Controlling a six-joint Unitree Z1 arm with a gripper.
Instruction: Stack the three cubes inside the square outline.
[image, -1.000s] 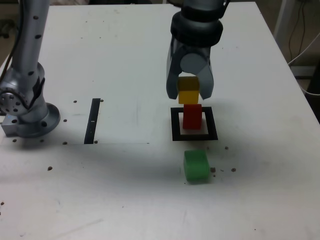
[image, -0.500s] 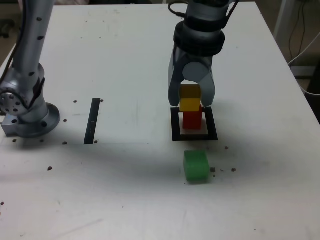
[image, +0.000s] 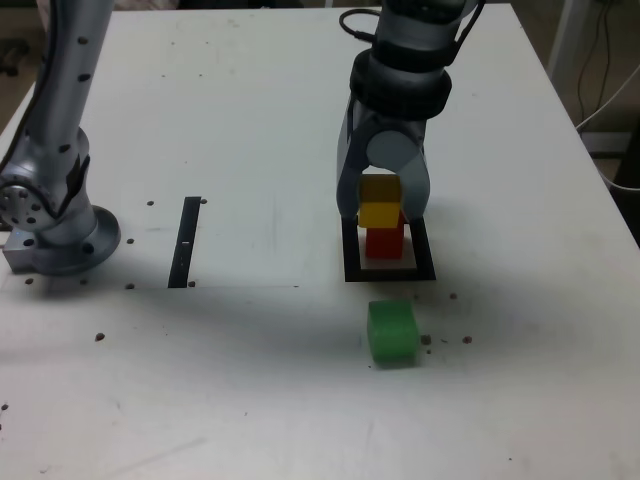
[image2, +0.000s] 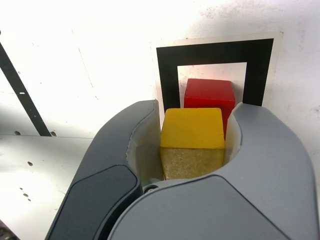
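Gripper hangs over the square outline with its grey jaws clamped on the yellow cube, one jaw against each side of it. In the wrist view the gripper shows the yellow cube filling the gap between the jaws, its upper face level and its lower face rougher and duller. The red cube stands upright inside the white centre of the outline, and the yellow cube sits directly above it; from the exterior view the two seem to touch or nearly touch, though whether the yellow one fully rests on the red one cannot be told. The wrist view shows the red cube just beyond the yellow one, within the thick black frame of the square outline.

The green cube lies alone on the white tabletop, near the outline's front edge but apart from it. A thin black strip lies on the tabletop well off towards the exterior view's left, near the arm's grey base. Small dark specks dot the surface.
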